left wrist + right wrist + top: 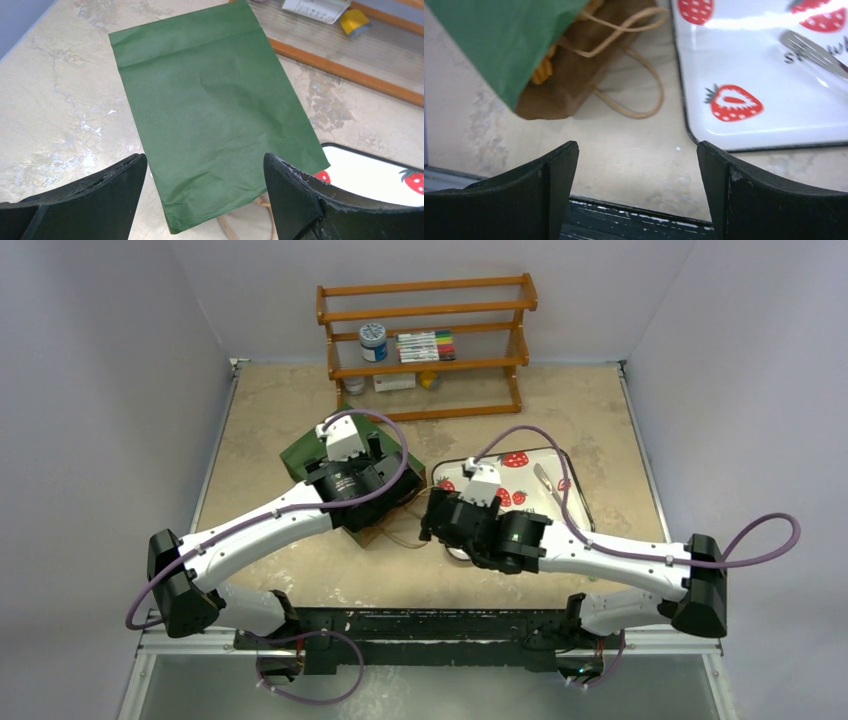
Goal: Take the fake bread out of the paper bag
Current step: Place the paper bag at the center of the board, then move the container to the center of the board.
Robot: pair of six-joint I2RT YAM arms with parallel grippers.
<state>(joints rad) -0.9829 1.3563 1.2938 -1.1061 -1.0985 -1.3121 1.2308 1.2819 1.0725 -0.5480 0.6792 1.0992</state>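
Note:
The dark green paper bag [300, 455] lies flat on the table, its bottom toward the rack and its mouth toward the near edge. My left gripper [352, 452] hovers over it, open and empty; in the left wrist view the bag [210, 110] fills the space between and beyond the fingers [120, 185]. My right gripper [437, 520] is open and empty just right of the bag's mouth. The right wrist view shows the brown inside of the bag [574, 75], tan string handles [639, 107] and an orange piece of fake bread [542, 72] in the mouth. Other bread pieces are hidden.
A white tray [540, 465] printed with red strawberries lies right of the bag, with a fork [811, 50] on it. A wooden rack [425, 340] holding a jar and markers stands at the back. White walls enclose the table on three sides.

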